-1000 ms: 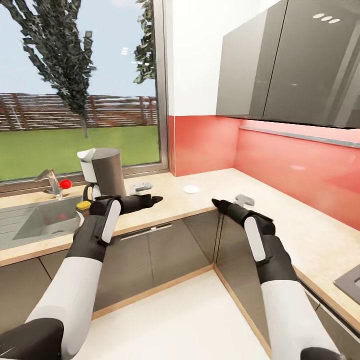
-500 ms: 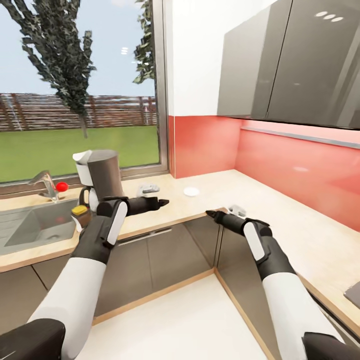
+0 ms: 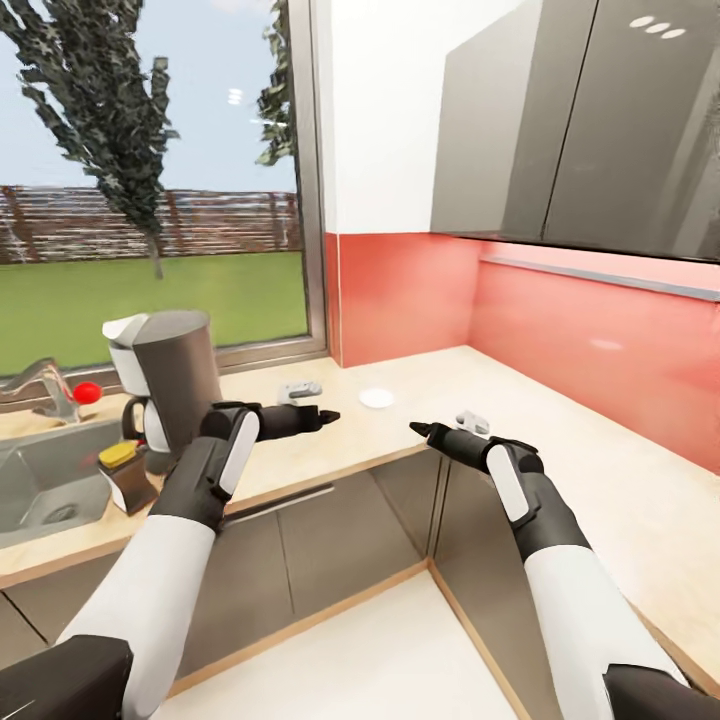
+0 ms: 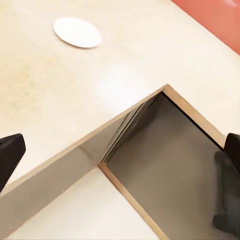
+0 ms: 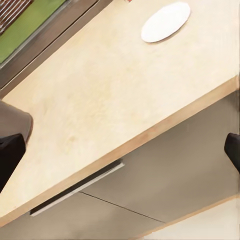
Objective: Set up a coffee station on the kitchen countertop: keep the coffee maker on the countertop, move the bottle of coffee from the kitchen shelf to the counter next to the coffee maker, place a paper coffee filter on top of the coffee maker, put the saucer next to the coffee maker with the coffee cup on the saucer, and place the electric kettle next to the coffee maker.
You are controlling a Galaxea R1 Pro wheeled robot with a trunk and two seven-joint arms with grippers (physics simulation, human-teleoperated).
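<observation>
The coffee maker point(image 3: 165, 392), dark grey with a white housing and carafe, stands on the kitchen countertop point(image 3: 560, 400) beside the sink. The bottle of coffee point(image 3: 125, 476), brown with a yellow cap, sits just in front of it. The white saucer point(image 3: 377, 398) point(image 4: 77, 32) point(image 5: 166, 21) lies bare near the counter's inner corner. My left gripper point(image 3: 326, 415) point(image 4: 120, 150) hovers open over the counter's front edge, short of the saucer. My right gripper point(image 3: 418, 429) point(image 5: 120, 152) is open too, off the corner edge. Neither holds anything.
Two small white-grey items point(image 3: 298, 390) point(image 3: 472, 420) at the grippers are parts of my own arms. A sink point(image 3: 40, 495) and a faucet with a red knob point(image 3: 85, 392) are at left. Grey wall cabinets point(image 3: 580, 120) hang above the red backsplash. The floor lies below the corner.
The whole picture has shifted, so the coffee maker, bottle and sink now sit further left: the camera moved. The right gripper sits slightly lower; both grippers stay open and empty.
</observation>
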